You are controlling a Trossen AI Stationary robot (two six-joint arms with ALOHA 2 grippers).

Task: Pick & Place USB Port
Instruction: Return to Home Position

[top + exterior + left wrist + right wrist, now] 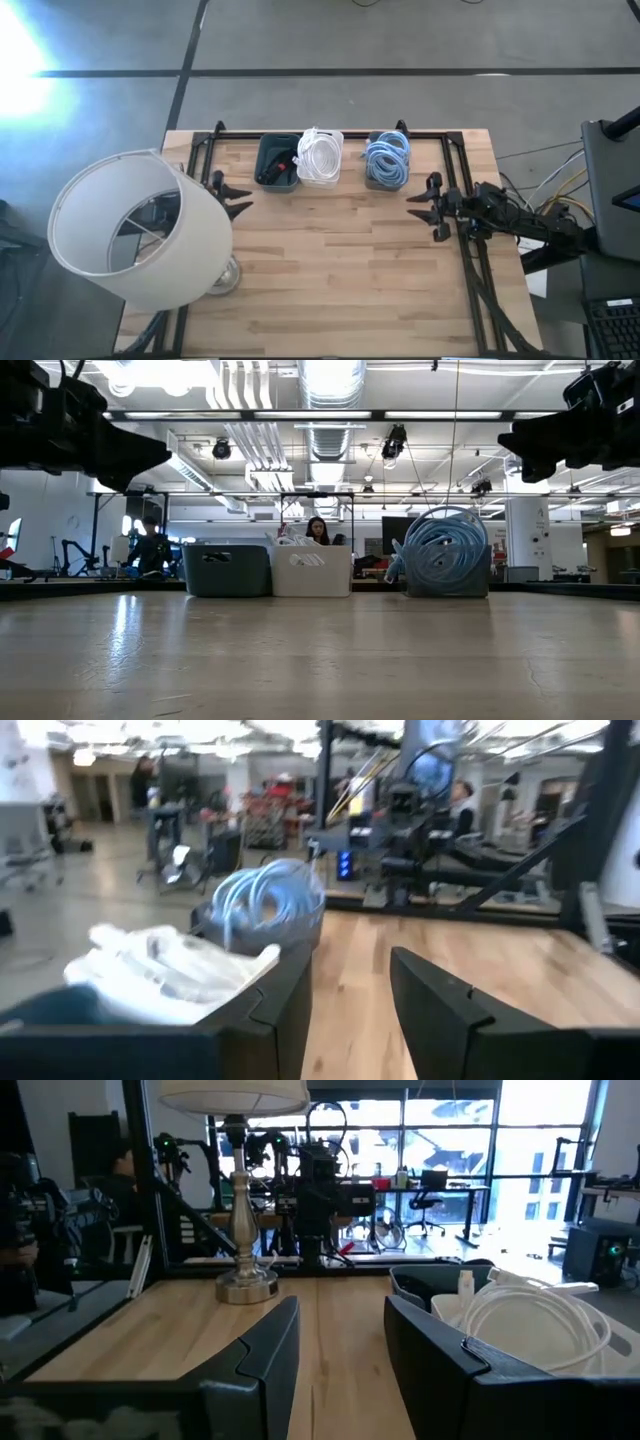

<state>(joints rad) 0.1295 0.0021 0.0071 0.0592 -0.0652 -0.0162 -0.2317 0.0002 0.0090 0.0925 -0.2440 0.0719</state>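
Three bins stand side by side at the table's far edge. A dark bin (278, 163) holds black cable and something red; I cannot tell a USB part in it. A white bin (320, 157) holds coiled white cable, and the third bin (387, 160) coiled blue cable. My left gripper (235, 198) hovers open above the table, left of the dark bin, and its wrist view (350, 1010) shows nothing between the fingers. My right gripper (427, 207) hovers open, right of the blue cable bin, also empty in its wrist view (340, 1360). Both are raised in the low view.
A table lamp with a big white shade (135, 230) stands by its metal base (225, 278) near the table's left near corner, covering part of the left arm. Bare wood (340, 270) lies between the grippers and toward the near edge. People show in the room beyond (318, 530).
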